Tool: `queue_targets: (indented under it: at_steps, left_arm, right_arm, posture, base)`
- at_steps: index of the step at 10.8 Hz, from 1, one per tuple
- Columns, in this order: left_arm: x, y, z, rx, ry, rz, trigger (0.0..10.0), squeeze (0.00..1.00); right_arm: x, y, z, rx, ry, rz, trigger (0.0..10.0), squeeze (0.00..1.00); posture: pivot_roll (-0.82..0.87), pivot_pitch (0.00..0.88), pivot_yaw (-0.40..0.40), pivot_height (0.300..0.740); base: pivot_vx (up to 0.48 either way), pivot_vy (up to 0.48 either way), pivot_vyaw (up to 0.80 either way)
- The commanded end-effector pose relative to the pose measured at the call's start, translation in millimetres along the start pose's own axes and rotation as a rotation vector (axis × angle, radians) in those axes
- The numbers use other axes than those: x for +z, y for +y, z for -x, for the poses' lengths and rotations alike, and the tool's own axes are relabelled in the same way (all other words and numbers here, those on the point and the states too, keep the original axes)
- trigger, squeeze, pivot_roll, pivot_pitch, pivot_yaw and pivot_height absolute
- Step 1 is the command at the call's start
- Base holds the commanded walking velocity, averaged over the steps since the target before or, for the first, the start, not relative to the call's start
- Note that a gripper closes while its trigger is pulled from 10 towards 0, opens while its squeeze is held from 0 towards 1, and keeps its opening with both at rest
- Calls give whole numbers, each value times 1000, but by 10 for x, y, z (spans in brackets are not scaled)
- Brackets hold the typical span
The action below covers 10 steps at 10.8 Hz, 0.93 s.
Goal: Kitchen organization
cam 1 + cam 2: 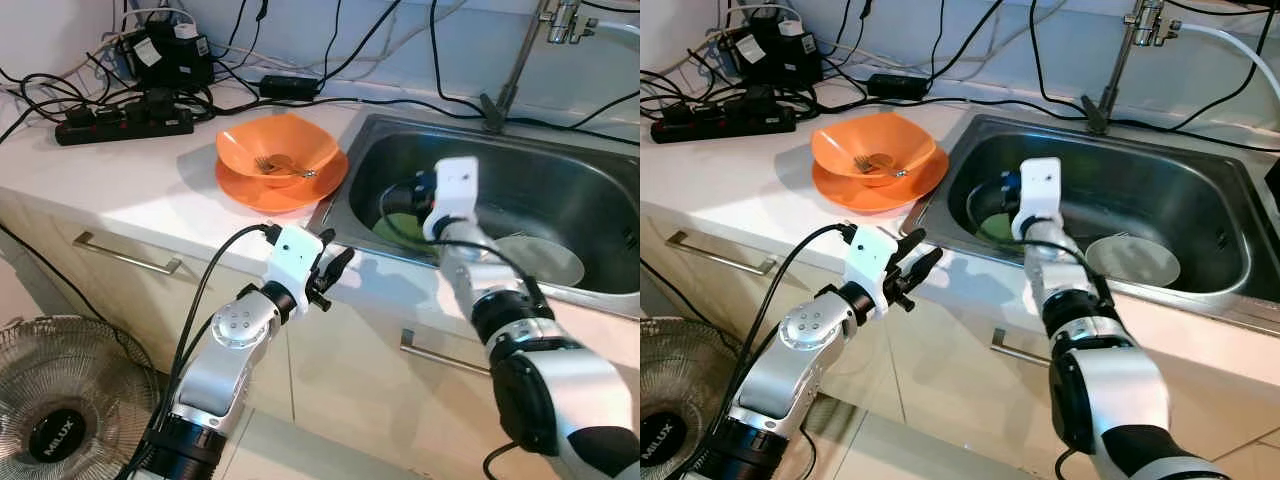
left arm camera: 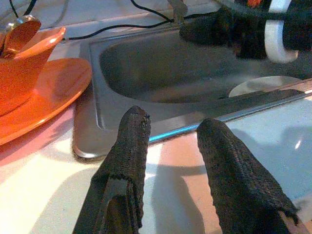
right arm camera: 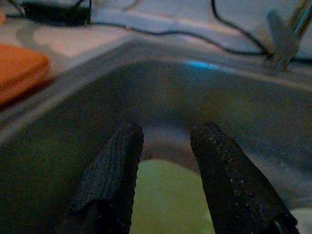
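An orange bowl (image 1: 277, 150) with a fork (image 1: 288, 166) in it sits on an orange plate (image 1: 285, 190) on the white counter, left of the steel sink (image 1: 560, 185). A green plate (image 3: 168, 195) lies in the sink's left part, and a pale round plate (image 1: 545, 258) lies to its right. My right gripper (image 3: 168, 134) is over the sink, well above the green plate, open, with nothing between its fingers. My left gripper (image 2: 173, 124) hovers open over the counter's front edge by the sink's near left corner, holding nothing.
A black power strip (image 1: 125, 122), an adapter and several cables crowd the back of the counter. The tap (image 1: 515, 60) rises behind the sink. A floor fan (image 1: 60, 415) stands low on the left. Drawer handles (image 1: 125, 257) run along the cabinet front.
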<state>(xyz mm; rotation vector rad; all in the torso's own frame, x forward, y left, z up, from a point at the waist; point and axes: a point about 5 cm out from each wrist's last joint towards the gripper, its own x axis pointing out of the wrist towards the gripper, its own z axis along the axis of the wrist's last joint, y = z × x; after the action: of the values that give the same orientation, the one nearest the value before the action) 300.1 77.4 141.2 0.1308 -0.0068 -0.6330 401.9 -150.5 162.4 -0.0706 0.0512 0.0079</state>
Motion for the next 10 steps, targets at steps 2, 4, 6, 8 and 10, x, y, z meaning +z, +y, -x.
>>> queue_targets:
  at_steps: [2,4,6,8,10]
  left_arm:
    - [19,39,-20,19,-1,-14,10000,0]
    - [40,44,-28,28,-12,-28,10000,0]
    - [91,76,-25,62,-45,-106,10000,0]
    - [133,109,-23,94,-75,-167,10000,0]
    - [147,127,-19,116,-101,-219,10000,0]
  right_arm:
    - [403,-103,-66,-41,-148,-2,10000,0]
    - [467,-120,-57,-55,-194,14,10000,0]
    - [369,-38,-9,-21,-208,-1,10000,0]
    - [239,6,77,-1,-224,-14,10000,0]
    - [141,-7,173,-21,-247,-50,10000,0]
  posture:
    - [201,27,-12,740]
    - [201,33,-14,740]
    - [202,33,-14,740]
    - [198,27,-14,740]
    - [194,20,-15,740]
  base:
    - [0,0,0]
    - [0,0,0]
    - [0,0,0]
    - [0,0,0]
    - [0,0,0]
